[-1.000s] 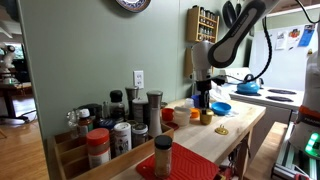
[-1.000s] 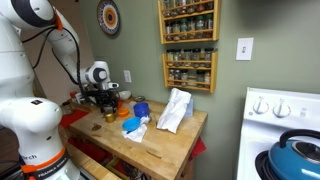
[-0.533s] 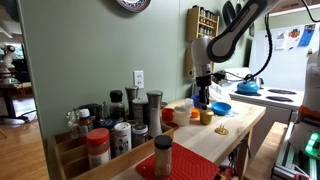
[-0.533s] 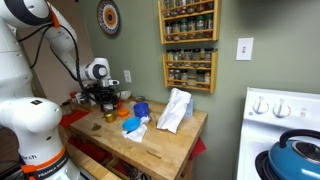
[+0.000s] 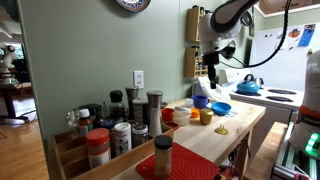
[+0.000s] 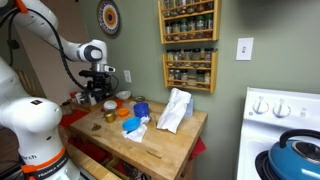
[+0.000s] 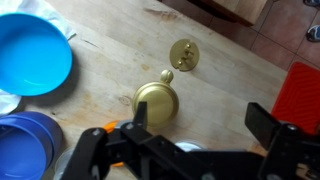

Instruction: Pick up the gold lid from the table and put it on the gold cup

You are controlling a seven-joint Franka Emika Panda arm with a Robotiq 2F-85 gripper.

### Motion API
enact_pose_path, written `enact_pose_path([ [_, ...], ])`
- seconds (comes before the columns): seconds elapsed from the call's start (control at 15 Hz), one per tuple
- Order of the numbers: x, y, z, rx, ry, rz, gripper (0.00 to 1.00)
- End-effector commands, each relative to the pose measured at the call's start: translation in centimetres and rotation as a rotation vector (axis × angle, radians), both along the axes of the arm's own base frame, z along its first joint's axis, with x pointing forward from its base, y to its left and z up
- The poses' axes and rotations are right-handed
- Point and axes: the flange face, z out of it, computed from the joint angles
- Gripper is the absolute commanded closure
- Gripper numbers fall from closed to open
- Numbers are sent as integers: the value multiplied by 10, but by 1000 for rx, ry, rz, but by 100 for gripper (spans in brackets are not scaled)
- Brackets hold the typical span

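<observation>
While gripper (image 7: 200,125) hangs wide open, empty, gold lid (image 7: 184,55) seemingly lies beside gold cup (image 7: 155,103).

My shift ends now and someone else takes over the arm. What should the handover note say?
Tool: open and empty, held high above the table, roughly over the cup.
Lid: lies flat on the table close to the cup, not touching it.
Cup: stands upright near the blue bowl.
Done: nothing to see yet; the lid is not picked up.
Left: move to the lid, grip it, lift it, set it on the cup, let go.
</observation>
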Motion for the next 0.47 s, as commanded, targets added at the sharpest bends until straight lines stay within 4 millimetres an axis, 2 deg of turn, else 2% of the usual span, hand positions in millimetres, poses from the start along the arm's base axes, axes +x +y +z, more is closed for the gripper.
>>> enact_pose_path([
  [0.0, -3, -2, 10, 26, 1, 9, 0],
  [0.2, -7, -5, 27, 65, -14, 23, 0],
  [0.4, -8, -5, 27, 67, -13, 26, 0],
])
